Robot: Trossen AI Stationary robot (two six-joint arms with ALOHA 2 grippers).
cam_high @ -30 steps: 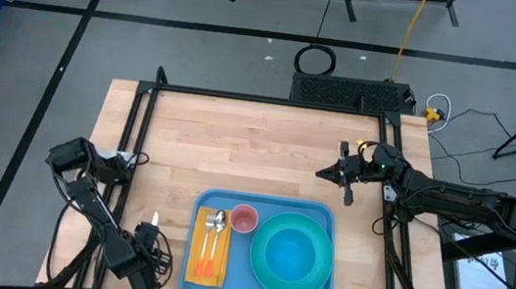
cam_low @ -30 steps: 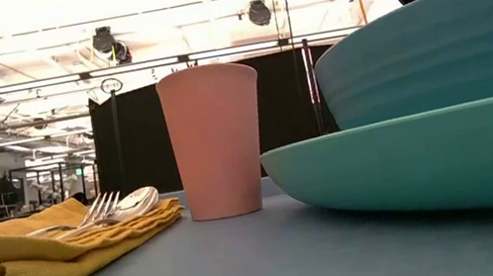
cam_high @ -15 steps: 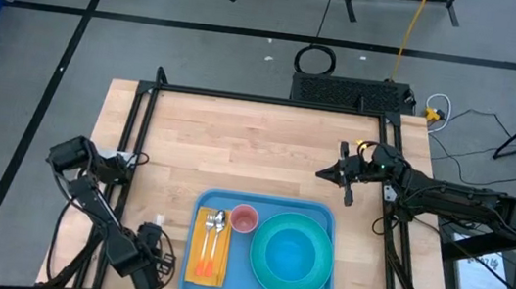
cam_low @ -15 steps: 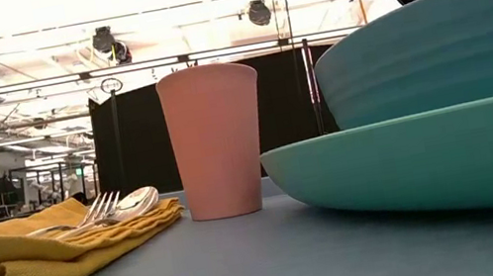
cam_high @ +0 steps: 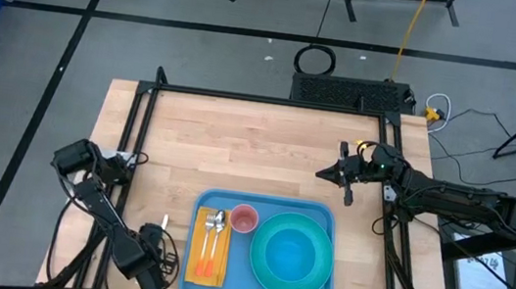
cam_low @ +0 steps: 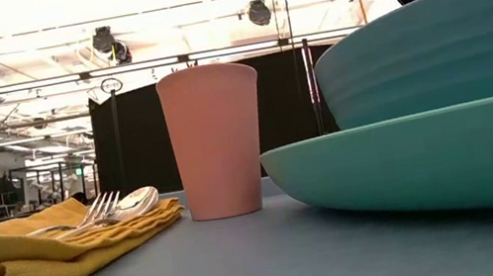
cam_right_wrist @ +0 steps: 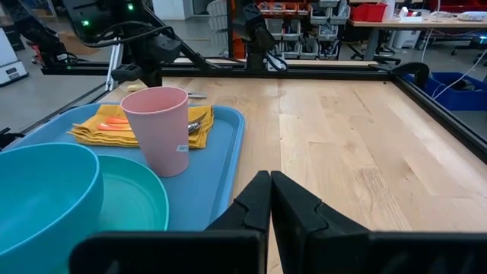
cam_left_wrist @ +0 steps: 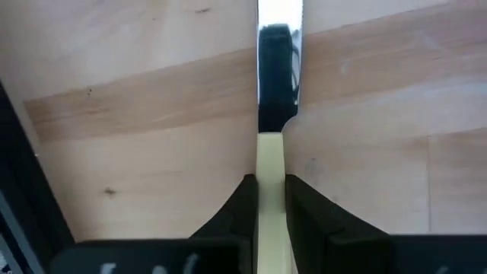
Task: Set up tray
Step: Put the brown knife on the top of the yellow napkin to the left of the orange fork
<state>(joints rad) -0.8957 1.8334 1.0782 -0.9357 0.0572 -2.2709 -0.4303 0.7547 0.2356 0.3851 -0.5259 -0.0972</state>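
On tray [cam_high: 328, 217]: 1 cup [cam_high: 245, 219], 1 bowl [cam_high: 290, 254] | left gripper [cam_left_wrist: 271, 199] grips knife [cam_left_wrist: 278, 68] | right gripper [cam_right_wrist: 271, 196] closed

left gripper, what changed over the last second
The left gripper slid a little toward the tray along the table's near left part, and its fingers closed on the knife, which lies on the wood beside the tray. The right gripper, the cup, the plate and the napkin stayed put.
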